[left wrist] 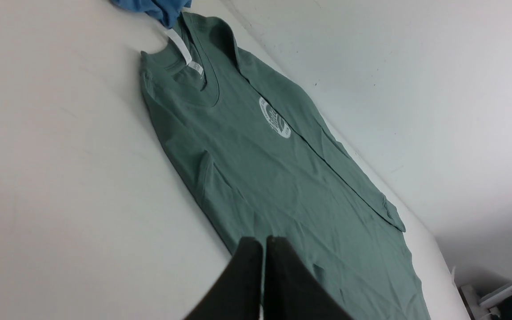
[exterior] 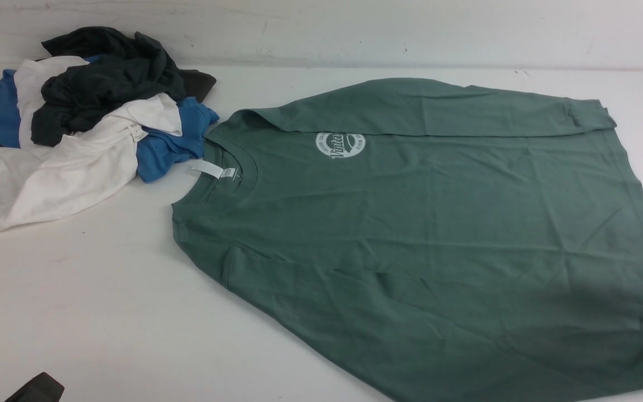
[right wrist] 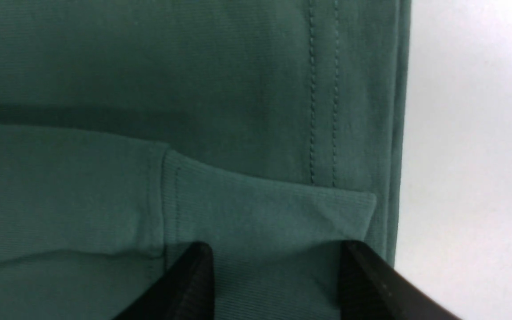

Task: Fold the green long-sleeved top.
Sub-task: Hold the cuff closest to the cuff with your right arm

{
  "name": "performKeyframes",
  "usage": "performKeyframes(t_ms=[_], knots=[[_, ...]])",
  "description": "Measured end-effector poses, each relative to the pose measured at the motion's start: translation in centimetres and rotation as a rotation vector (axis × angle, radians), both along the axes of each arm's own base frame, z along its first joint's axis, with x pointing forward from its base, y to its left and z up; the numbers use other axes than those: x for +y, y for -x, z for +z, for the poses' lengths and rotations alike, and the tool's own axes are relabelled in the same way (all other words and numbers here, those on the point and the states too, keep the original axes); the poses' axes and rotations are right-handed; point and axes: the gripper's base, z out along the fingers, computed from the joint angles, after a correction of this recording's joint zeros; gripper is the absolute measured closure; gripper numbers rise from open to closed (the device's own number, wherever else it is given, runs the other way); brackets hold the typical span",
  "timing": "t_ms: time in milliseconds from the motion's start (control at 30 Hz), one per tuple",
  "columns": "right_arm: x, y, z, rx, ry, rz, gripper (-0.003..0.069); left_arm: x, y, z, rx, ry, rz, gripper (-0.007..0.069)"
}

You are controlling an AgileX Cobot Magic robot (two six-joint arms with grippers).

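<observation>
The green long-sleeved top (exterior: 411, 240) lies flat, face up, on the white counter (exterior: 104, 312), neck (exterior: 226, 167) toward the robot's left and hem (right wrist: 327, 89) toward its right, with both sleeves laid in across the body. The right tool (right wrist: 276, 249) hovers low over the hem end with its jaws spread, the near sleeve's ribbed cuff (right wrist: 256, 209) lying flat between them, pinched by neither. The left tool (left wrist: 263, 242) is pressed together on nothing, hanging above the counter by the top's near edge. The main risk, as I judge it, is in the closing: the cuff rests on the body just beside the hem, so a shallow bite would take the cuff alone and drag the sleeve back out, whereas the fold needs the layers beneath as well. With only one tool on the cloth, a lift could also skew the hem line and put creases across the chest. And the heap of blue, white and dark clothes (exterior: 76, 111) sits against the collar — a fold carried that way might land on it or snag the blue piece.
</observation>
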Motion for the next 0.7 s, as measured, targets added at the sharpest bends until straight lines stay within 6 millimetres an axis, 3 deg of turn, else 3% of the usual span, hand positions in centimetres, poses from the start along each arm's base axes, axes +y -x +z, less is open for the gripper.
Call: performKeyframes(t_ms=[300,700], knots=[[-0.4,-1.2,1.2,0.008,0.003,0.01,0.0286,0.0,0.0,0.0,0.001,0.0,-0.001,0.0625],[-0.6,-1.2,0.2,0.045,0.009,0.03,0.0288,0.0,0.0,0.0,0.0,0.0,0.0,0.0625]])
